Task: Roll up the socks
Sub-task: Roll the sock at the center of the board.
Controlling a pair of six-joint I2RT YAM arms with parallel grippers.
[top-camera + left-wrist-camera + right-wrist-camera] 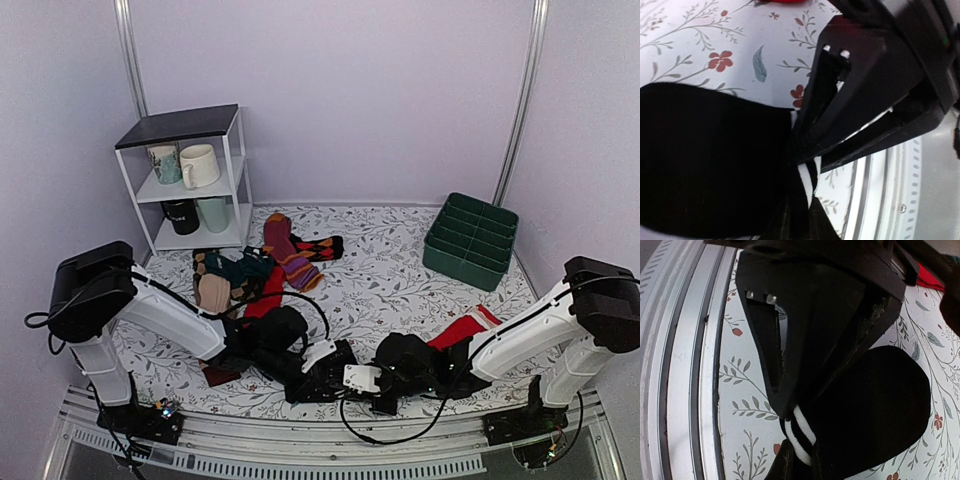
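A: Status on the roll?
B: Left gripper point(807, 164): fingers just opening at the striped cuff of the short black fabric socks with thin white cuff stripes point(710, 160). The socks sit mid near edge of the table, just beside the metal rail point(685, 365). Right gripper point(796, 424): clamped on striped cuff.
A: Step?
B: Cuff work, I'd say. The body reads as a rounded lump, so it's probably partly rolled. The arms hide it in the top view.
A: Orientation?
B: My read: the long axis runs near edge to far edge, cuff pointing to the near edge.
A: Next?
B: Left gripper lets go and moves away, right keeps hold. An uneven pull would skew it.
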